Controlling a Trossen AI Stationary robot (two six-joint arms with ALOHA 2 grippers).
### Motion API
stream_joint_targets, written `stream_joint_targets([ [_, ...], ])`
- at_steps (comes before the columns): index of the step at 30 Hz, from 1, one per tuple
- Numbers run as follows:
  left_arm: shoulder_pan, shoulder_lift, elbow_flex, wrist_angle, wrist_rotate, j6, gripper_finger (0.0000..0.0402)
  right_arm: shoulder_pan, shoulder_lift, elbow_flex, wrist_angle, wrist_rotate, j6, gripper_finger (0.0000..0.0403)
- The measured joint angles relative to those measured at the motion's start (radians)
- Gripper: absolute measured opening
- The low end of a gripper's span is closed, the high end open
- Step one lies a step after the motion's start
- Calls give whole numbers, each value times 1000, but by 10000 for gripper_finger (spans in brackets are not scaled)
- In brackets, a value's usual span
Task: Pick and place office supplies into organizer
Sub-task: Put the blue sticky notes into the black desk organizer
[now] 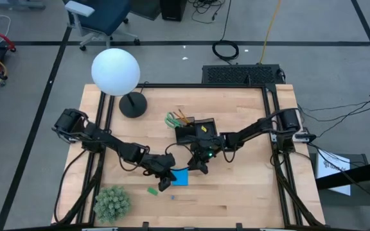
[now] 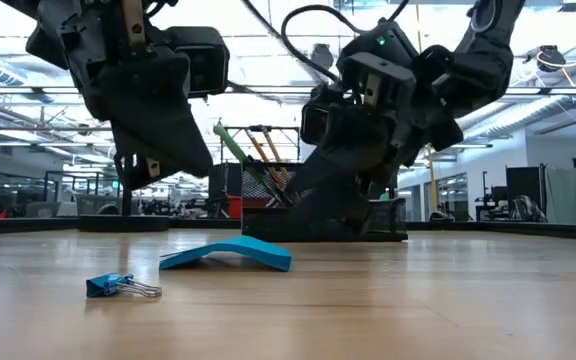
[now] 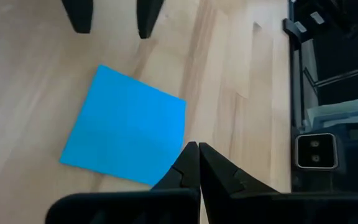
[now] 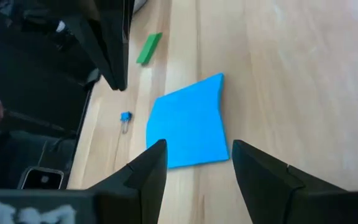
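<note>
From my station, starting at the left of the wooden table (image 1: 249,192), I see a fuzzy green plant ball (image 1: 112,203) at the near left corner and a white globe lamp (image 1: 115,71) on a round black base (image 1: 132,104) toward the far left. A small green eraser (image 1: 152,190) lies on the wood beside the left arm's reach, with a tiny blue binder clip (image 2: 120,287) close by.

My left gripper (image 3: 197,152) hangs just above the table with its fingers pressed fully together, empty, its tips at one corner of the blue square note pad (image 1: 180,177). The pad lies flat on the table between the two grippers, one edge curled slightly up in the low view.

My right gripper (image 4: 194,155) hovers over the pad's other side, its fingers partly open and holding nothing.

Just behind stands the black mesh organizer (image 1: 195,131), with green-handled scissors (image 1: 173,119) and orange-yellow pencils (image 1: 184,117) sticking out of it at a slant.
</note>
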Motion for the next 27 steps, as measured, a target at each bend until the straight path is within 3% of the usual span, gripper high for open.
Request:
stream_joint_targets([
  [10, -51, -13, 1, 25, 1, -15, 0, -33, 3, 24, -18, -43, -54, 171],
  [15, -63, -12, 0, 15, -7, -11, 0, -37, 5, 91, -115, -43, -136, 171],
  [21, -54, -11, 0, 14, -10, 2, 0, -53, 88, 181, -131, -46, -123, 171],
  [27, -54, -11, 0, 25, 26, -6, 0, -54, 176, 268, -132, -134, -79, 171],
])
